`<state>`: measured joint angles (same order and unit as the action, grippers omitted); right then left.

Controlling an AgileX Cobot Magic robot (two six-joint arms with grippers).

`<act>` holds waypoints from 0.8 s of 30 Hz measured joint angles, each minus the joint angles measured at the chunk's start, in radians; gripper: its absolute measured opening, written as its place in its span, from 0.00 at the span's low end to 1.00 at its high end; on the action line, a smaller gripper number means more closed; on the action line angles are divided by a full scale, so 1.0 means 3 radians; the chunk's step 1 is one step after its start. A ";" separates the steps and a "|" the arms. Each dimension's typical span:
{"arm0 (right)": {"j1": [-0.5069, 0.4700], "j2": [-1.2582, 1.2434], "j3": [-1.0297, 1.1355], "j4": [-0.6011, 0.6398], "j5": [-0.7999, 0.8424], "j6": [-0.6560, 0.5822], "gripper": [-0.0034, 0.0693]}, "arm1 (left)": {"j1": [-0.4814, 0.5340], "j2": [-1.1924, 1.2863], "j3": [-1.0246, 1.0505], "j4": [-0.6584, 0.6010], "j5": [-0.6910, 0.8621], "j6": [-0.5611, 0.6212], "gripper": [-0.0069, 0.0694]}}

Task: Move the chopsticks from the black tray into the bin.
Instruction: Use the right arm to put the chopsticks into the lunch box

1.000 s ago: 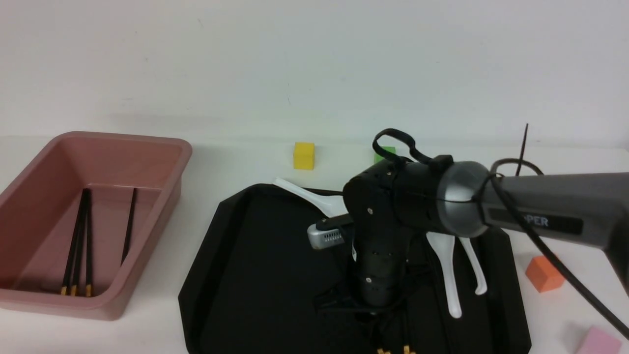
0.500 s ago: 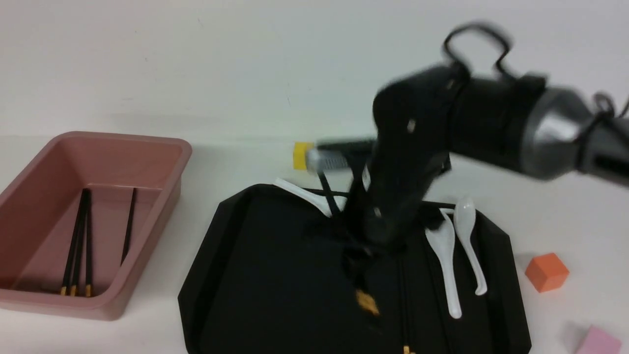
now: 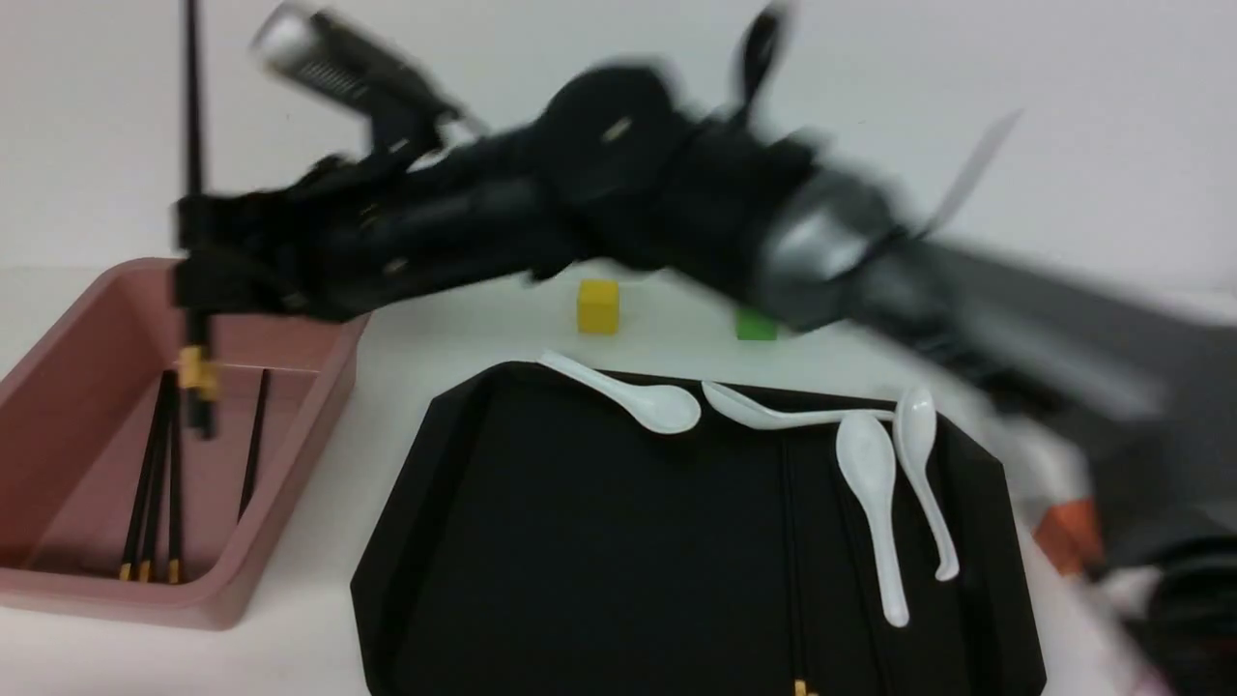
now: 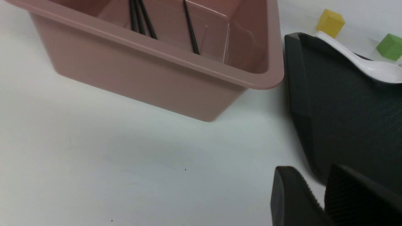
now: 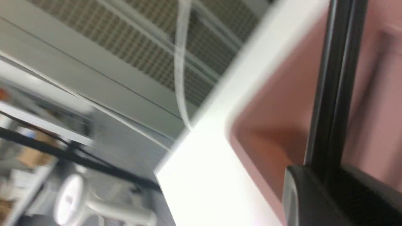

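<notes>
My right gripper (image 3: 193, 280), blurred by motion, is shut on two black chopsticks (image 3: 192, 145). It holds the chopsticks upright above the far end of the pink bin (image 3: 58, 599), gold bands (image 3: 198, 372) low. The right wrist view shows the two chopsticks clamped in the gripper (image 5: 329, 172), with the bin (image 5: 276, 103) behind it. Four chopsticks (image 3: 155, 483) lie in the bin. Two chopsticks lie on the black tray (image 3: 483, 541). My left gripper (image 4: 317, 182) is partly open and empty, low over the table beside the tray (image 4: 345, 119) and the bin (image 4: 141, 72).
Several white spoons (image 3: 875, 493) lie on the far and right parts of the tray. A yellow cube (image 3: 597, 305) and a green cube (image 3: 755, 326) sit behind the tray. An orange cube (image 3: 1068, 532) sits to its right, partly behind the right arm.
My right gripper lifted two chopsticks off the tray, swung them up and left, and now holds them over the bin. The tray and spoons stand uncovered.
</notes>
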<state>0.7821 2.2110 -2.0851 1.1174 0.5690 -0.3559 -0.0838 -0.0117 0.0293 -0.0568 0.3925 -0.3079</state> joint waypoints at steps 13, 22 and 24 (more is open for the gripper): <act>0.0154 0.1058 -0.0665 0.1316 -0.0526 -0.1446 0.42 | -0.0007 0.0000 0.0000 0.0000 0.0000 0.0000 0.35; 0.0127 0.0928 -0.0669 0.0927 -0.0066 -0.1076 0.37 | -0.0007 0.0000 0.0000 0.0000 0.0000 0.0000 0.35; 0.0110 0.0797 -0.0669 0.0630 0.0123 -0.0906 0.31 | -0.0007 0.0000 0.0000 0.0000 0.0000 0.0000 0.35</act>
<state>0.8150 2.4500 -2.2857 1.3064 0.6060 -0.6278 -0.0858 -0.0117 0.0293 -0.0568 0.3925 -0.3079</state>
